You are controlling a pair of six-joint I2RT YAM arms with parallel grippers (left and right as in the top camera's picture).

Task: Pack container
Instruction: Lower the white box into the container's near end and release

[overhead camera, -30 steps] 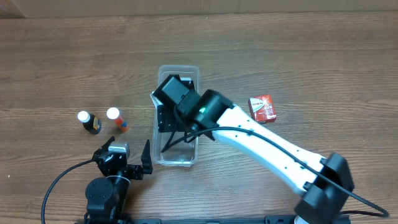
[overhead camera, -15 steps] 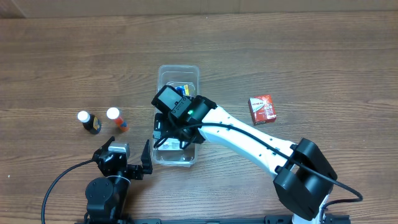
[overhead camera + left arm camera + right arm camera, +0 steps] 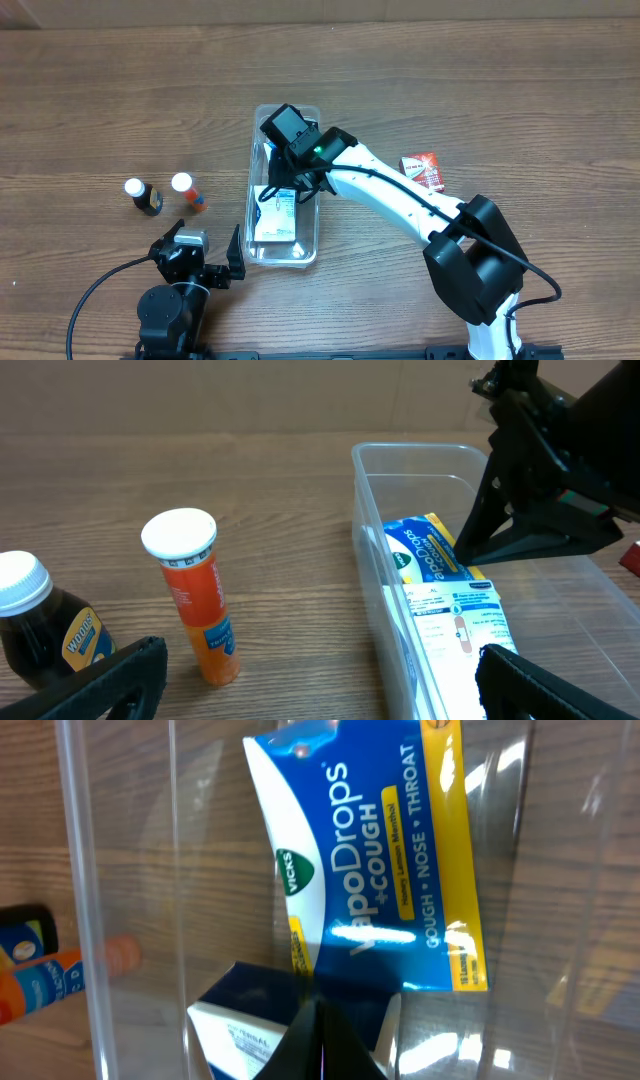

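Observation:
The clear container (image 3: pixel 252 180) lies lengthwise mid-table. Inside it, a blue-and-yellow VapoDrops bag (image 3: pixel 380 870) lies at the far end and a white-and-navy box (image 3: pixel 277 218) at the near end. My right gripper (image 3: pixel 284 168) hangs over the container, shut with nothing between its fingers; its tips (image 3: pixel 322 1025) meet above where the box (image 3: pixel 240 1020) overlaps the bag. My left gripper (image 3: pixel 200 262) rests open near the front edge, left of the container (image 3: pixel 372 560). Its fingers (image 3: pixel 100 680) frame an orange tube (image 3: pixel 195 595).
A dark bottle with a white cap (image 3: pixel 143 196) and the orange tube (image 3: pixel 187 192) stand left of the container. A red box (image 3: pixel 423 172) lies to its right, beside the right arm's white link (image 3: pixel 400 205). A cable (image 3: pixel 95 290) trails from the left arm.
My right gripper has moved from the near end of the container toward the far end and closed its jaws. The white box now shows lying in the near end. The left arm has not moved.

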